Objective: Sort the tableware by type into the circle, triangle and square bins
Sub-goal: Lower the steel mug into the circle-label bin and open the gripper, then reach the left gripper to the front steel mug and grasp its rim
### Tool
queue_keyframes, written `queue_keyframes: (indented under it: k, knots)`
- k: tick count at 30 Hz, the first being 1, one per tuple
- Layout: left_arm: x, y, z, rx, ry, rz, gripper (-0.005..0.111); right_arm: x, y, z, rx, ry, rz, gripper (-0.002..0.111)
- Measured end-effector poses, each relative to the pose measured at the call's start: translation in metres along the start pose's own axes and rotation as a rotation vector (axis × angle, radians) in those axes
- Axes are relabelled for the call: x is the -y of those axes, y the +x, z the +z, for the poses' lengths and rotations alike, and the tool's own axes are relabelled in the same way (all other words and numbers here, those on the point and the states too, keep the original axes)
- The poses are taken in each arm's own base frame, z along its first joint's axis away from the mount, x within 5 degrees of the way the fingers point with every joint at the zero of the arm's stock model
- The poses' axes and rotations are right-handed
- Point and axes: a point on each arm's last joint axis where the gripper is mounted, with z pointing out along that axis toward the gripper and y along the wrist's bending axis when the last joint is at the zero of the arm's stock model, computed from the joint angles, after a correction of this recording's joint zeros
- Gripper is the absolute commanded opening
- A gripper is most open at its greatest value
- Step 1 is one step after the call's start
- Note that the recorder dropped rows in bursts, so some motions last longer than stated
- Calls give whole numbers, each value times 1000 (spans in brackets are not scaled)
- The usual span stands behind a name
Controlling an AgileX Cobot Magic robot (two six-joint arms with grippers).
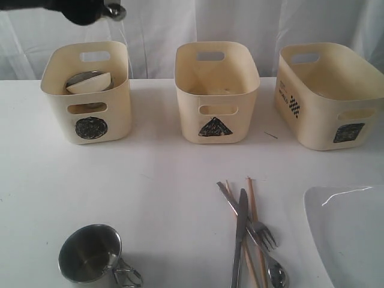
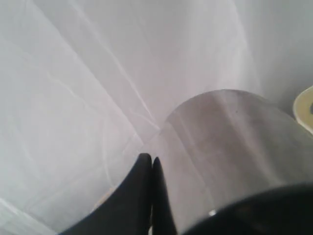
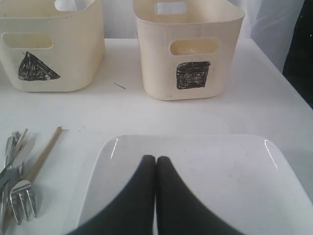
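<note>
My left gripper (image 2: 150,160) holds a steel mug (image 2: 230,147) up against the curtain. In the exterior view that mug (image 1: 114,11) shows high above the circle bin (image 1: 90,114), which holds the small white bowl (image 1: 90,82) on the steel bowl (image 1: 77,78). The second mug (image 1: 90,253) stands at the front left. My right gripper (image 3: 156,160) is shut on nothing above the large white plate (image 3: 220,166). Knife (image 1: 240,237), fork (image 1: 262,233), spoon (image 1: 277,273) and chopsticks (image 1: 252,201) lie crossed at front centre.
The triangle bin (image 1: 216,90) stands at the back centre and the wider square bin (image 1: 330,96) at the back right. A white curtain hangs behind the bins. The plate (image 1: 348,234) reaches the table's front right corner.
</note>
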Motion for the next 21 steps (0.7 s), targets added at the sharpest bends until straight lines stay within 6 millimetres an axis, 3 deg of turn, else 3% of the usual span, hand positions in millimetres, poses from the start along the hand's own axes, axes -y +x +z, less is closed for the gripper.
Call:
queue_keyframes:
  k: [3, 6, 8, 10, 11, 13, 15, 21]
  knots:
    - [2, 40, 32, -56, -23, -68, 0, 0, 0, 0, 0, 0, 0, 0]
    - [6, 70, 51, -116, -24, -95, 1, 0, 0, 0, 0, 0, 0, 0]
    - [13, 88, 59, -172, -2, -135, 12, 0, 0, 0, 0, 0, 0, 0]
    - [16, 94, 60, -220, 23, -179, 31, 0, 0, 0, 0, 0, 0, 0]
    - [17, 95, 60, -231, 30, -190, 44, 0, 0, 0, 0, 0, 0, 0]
    - [18, 96, 58, -254, 46, -198, 55, 0, 0, 0, 0, 0, 0, 0]
    - [18, 92, 54, -265, 57, -214, 56, 0, 0, 0, 0, 0, 0, 0]
    - [9, 49, 19, -262, 107, -220, 55, 0, 0, 0, 0, 0, 0, 0]
